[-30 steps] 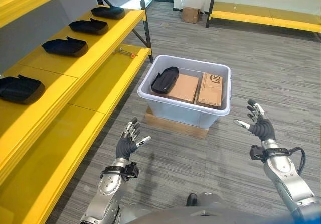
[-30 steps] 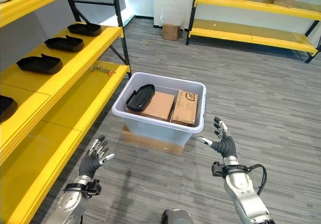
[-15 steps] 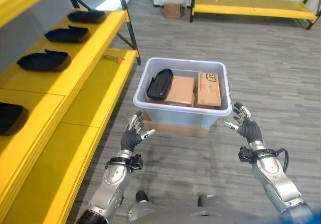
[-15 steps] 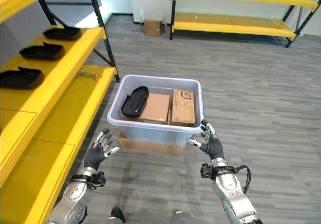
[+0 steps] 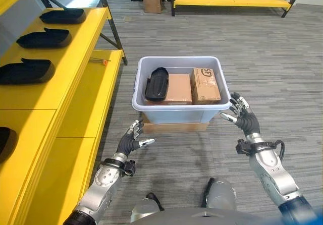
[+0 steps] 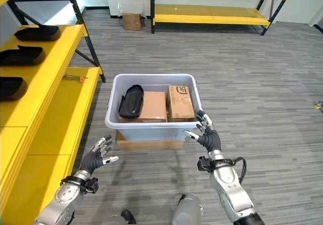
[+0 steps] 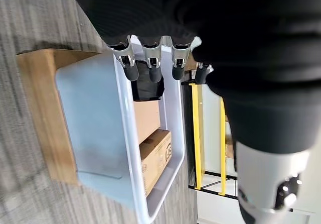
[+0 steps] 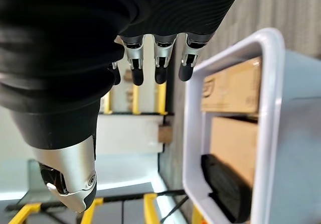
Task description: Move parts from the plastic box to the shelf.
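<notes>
A pale grey plastic box (image 5: 174, 112) stands on a low wooden base (image 5: 176, 128) on the carpet. Inside it a black moulded part (image 5: 156, 83) leans at the left, beside two cardboard cartons (image 5: 205, 85). My left hand (image 5: 129, 143) hovers open near the box's front left corner, holding nothing. My right hand (image 5: 243, 118) is open next to the box's front right corner, fingers spread. The box's rim (image 8: 268, 128) shows past the right hand's fingers (image 8: 160, 68). Several black parts (image 5: 25, 71) lie on the yellow shelf (image 5: 65, 78) to my left.
A small orange-handled tool (image 5: 98, 60) lies on the lower yellow shelf level. Another yellow rack (image 5: 229, 0) and a cardboard box (image 5: 151, 4) stand at the far end. Open carpet stretches to the right of the plastic box.
The camera has turned and moved closer, so the box is now centred in front of me. Both hands stay open, now flanking the box's front corners.
</notes>
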